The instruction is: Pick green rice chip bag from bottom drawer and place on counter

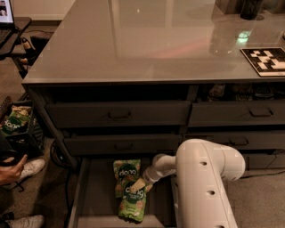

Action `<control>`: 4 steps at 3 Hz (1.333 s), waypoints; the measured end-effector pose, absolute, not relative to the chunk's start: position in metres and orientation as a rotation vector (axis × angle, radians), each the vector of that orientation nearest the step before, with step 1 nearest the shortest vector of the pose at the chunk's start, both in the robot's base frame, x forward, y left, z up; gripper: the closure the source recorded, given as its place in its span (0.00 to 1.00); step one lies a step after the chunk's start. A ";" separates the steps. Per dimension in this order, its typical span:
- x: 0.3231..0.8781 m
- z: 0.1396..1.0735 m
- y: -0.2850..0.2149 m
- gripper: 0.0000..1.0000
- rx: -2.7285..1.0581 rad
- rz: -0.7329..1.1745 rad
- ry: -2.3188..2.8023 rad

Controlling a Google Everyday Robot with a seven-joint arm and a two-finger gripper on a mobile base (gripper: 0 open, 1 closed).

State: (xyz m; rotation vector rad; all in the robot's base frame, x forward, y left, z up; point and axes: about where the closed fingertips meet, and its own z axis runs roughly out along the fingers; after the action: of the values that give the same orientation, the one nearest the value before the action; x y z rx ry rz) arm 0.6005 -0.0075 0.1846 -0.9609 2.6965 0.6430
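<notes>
The bottom drawer (pixel 95 200) stands pulled out at the foot of the cabinet. Two green rice chip bags lie on its floor: one further back (pixel 127 170), one nearer the front (pixel 132 204), overlapping slightly. My gripper (pixel 139 185) reaches down from the white arm (pixel 200 178) on the right and sits at the top edge of the front bag, where the two bags meet. The glossy grey counter (pixel 147 40) tops the cabinet above.
Handled drawer fronts (pixel 118 113) stand partly pulled out above the bottom drawer. A black-and-white tag board (pixel 265 60) and dark objects (pixel 249 8) sit on the counter's right. At the left are a crate with more green bags (pixel 12 121), a person's hand (pixel 11 168) and shoes (pixel 32 167).
</notes>
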 end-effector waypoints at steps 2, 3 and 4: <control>0.601 0.159 0.000 0.00 -1.011 0.652 2.724; 0.601 0.159 0.001 0.18 -1.011 0.652 2.724; 0.601 0.159 0.001 0.41 -1.011 0.652 2.724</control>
State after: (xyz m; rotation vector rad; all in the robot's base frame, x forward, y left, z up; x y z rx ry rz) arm 0.6012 0.0006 0.1588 -1.0109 2.7242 0.6521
